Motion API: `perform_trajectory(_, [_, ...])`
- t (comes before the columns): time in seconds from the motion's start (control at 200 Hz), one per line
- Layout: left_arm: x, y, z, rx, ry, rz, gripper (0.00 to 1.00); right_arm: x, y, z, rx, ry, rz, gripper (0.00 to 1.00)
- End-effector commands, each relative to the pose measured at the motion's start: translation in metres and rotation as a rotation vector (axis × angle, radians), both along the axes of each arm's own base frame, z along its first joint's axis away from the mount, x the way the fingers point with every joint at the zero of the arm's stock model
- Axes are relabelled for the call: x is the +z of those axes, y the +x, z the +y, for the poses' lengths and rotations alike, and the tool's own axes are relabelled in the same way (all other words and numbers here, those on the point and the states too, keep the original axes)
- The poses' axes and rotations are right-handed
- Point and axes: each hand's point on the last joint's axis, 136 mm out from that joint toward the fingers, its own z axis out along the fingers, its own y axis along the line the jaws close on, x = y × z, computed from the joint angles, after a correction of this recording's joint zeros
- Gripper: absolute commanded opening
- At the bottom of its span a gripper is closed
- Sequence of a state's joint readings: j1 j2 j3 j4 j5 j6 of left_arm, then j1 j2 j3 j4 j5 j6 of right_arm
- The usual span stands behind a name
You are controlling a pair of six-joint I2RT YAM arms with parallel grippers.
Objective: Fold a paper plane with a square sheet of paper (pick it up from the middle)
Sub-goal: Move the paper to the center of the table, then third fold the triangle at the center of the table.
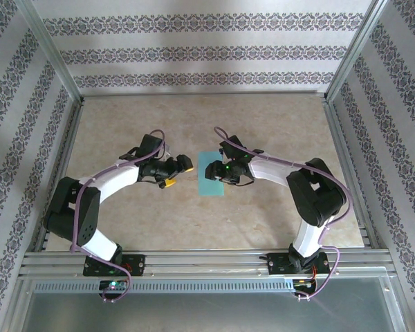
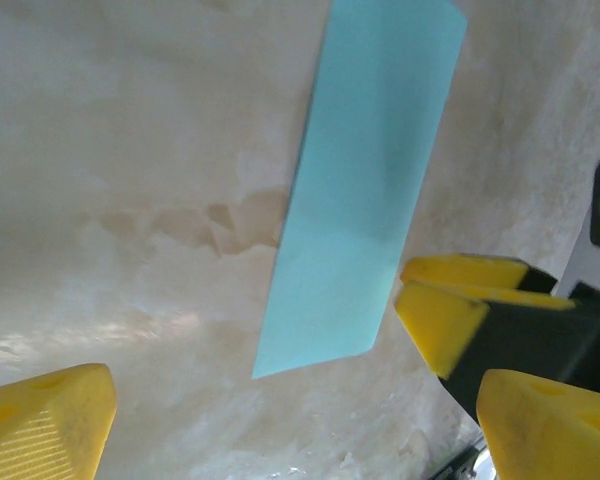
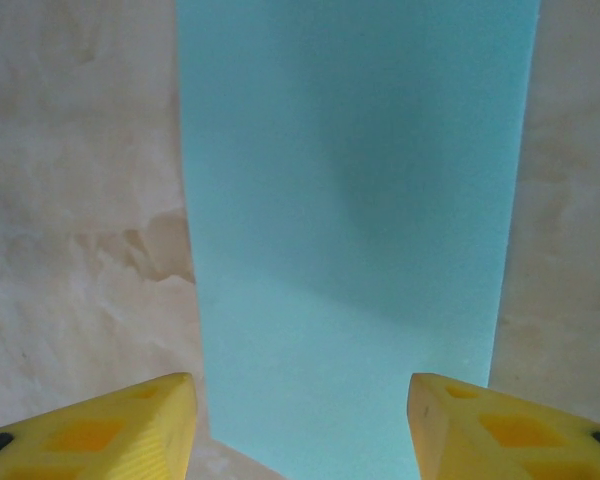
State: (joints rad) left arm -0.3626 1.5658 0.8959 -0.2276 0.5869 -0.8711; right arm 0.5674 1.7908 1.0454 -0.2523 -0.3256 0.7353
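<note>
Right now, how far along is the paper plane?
Done: the paper lies on the table as a narrow rectangle, so it looks folded once in half. In hand: nothing gripped; the right gripper hovers open above it, the left gripper open beside it. To do: the nose and wing folds; no diagonal creases show.

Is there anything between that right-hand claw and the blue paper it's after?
Nothing visible. The right gripper is directly over the square sheet of paper, fingers open, with only bare paper showing between them on the table.
</note>
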Motion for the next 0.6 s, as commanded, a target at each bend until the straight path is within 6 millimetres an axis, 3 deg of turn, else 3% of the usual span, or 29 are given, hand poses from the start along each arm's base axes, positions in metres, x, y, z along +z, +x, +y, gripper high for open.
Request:
perform_trajectory(0.0, [-0.009,-0.008,-0.016,-0.002,-0.020,0.045,0.87,-0.013,-0.001,-0.001,-0.025,-0.024,0.024,0.58])
perform_trajectory(0.315, [-0.028,-0.027,-0.034,0.023,-0.023,0.121,0.67,-0.052,-0.023,-0.025,-0.078,-0.100,0.128,0.56])
perform_trajectory(0.425, [-0.036,-0.029,-0.039,0.029,-0.028,0.140,0.56,-0.059,-0.028,-0.031,-0.095,-0.114,0.153,0.55])
perform_trajectory(0.595, [-0.048,-0.030,-0.047,0.008,-0.017,0.164,0.49,-0.065,-0.033,-0.036,-0.106,-0.130,0.174,0.54])
